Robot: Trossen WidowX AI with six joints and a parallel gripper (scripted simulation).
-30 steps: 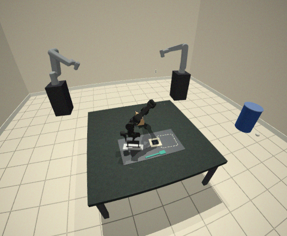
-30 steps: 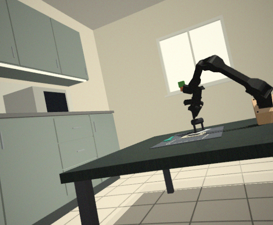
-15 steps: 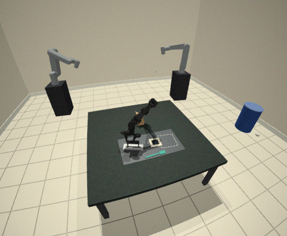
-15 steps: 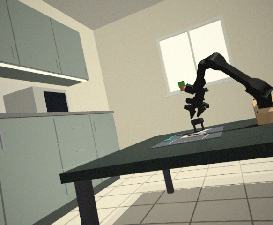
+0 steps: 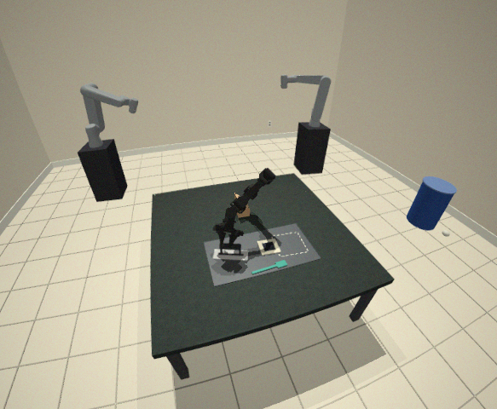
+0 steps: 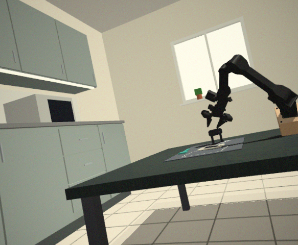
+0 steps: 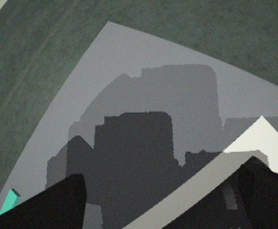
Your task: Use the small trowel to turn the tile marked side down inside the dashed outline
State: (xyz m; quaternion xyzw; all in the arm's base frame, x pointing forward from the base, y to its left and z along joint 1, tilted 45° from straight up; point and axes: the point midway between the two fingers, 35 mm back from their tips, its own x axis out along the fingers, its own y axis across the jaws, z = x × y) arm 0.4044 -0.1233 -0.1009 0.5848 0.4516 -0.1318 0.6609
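The trowel, with a pale flat blade [image 5: 244, 256] [image 7: 263, 135] and a raised black bar handle [image 6: 215, 131], rests on the left part of the mat in the top view. The tile [image 5: 262, 250] [image 6: 203, 149] lies flat to its right, cream-rimmed with its dark square mark facing up. The dashed outline [image 5: 307, 252] is just right of the tile, on the mat [image 5: 222, 279] [image 6: 169, 159] [image 7: 129, 52]. My gripper [image 5: 226, 247] [image 6: 212, 126] [image 7: 163, 181] is open and empty, tilted, just above the trowel's handle. In the wrist view one finger covers part of the blade.
A teal flat-ended tool [image 5: 265, 268] [image 6: 183, 151] [image 7: 10, 202] lies along the mat's front edge in the top view. The arm's wooden base block [image 5: 243, 212] [image 6: 295, 127] stands behind the mat on the dark table [image 5: 187, 317] [image 6: 133, 171].
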